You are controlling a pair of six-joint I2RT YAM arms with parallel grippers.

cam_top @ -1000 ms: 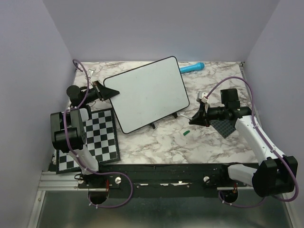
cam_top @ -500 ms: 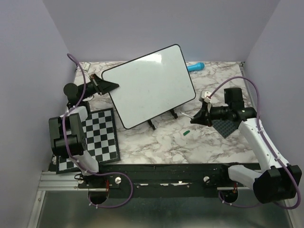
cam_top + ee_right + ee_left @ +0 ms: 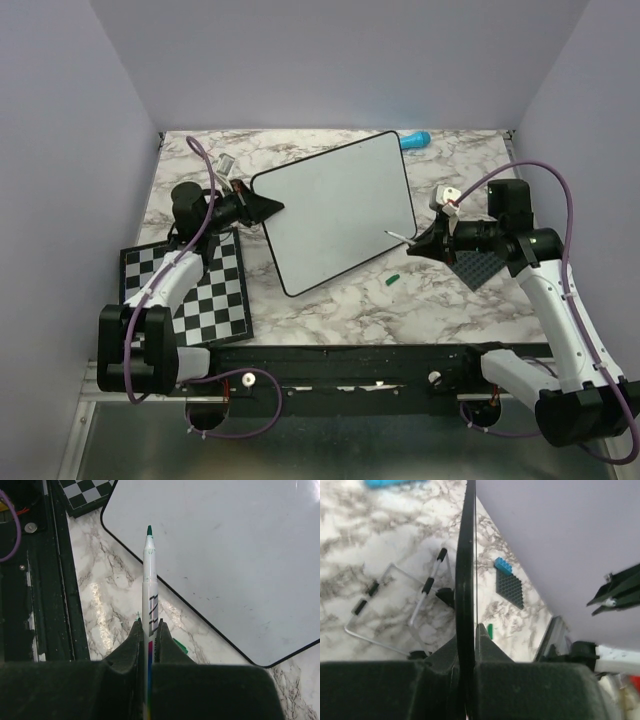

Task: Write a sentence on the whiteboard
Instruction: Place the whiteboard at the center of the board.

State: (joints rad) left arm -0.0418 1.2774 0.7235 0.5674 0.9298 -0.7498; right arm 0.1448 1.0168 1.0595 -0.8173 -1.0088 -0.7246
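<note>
The whiteboard (image 3: pixel 340 210) is lifted and tilted over the middle of the table, its face blank, with no green sentence on it. My left gripper (image 3: pixel 265 207) is shut on its left edge. The left wrist view shows the board edge-on (image 3: pixel 466 555) between the jaws of the left gripper (image 3: pixel 467 640). My right gripper (image 3: pixel 425 240) is shut on a white marker (image 3: pixel 149 580) with a green tip (image 3: pixel 149 530). The tip points at the board (image 3: pixel 225 555) near its lower right edge. Whether it touches, I cannot tell.
A green marker cap (image 3: pixel 392 281) lies on the marble in front of the board. A wire stand (image 3: pixel 395 605) lies under the board. A dark studded plate (image 3: pixel 480 265) sits at the right, a blue object (image 3: pixel 415 140) at the back, and a checkerboard (image 3: pixel 195 290) at the near left.
My left arm has lifted the whiteboard, swung it right and turned it steeper, so its feet no longer show. My right gripper has moved the marker up close to the board's right edge.
</note>
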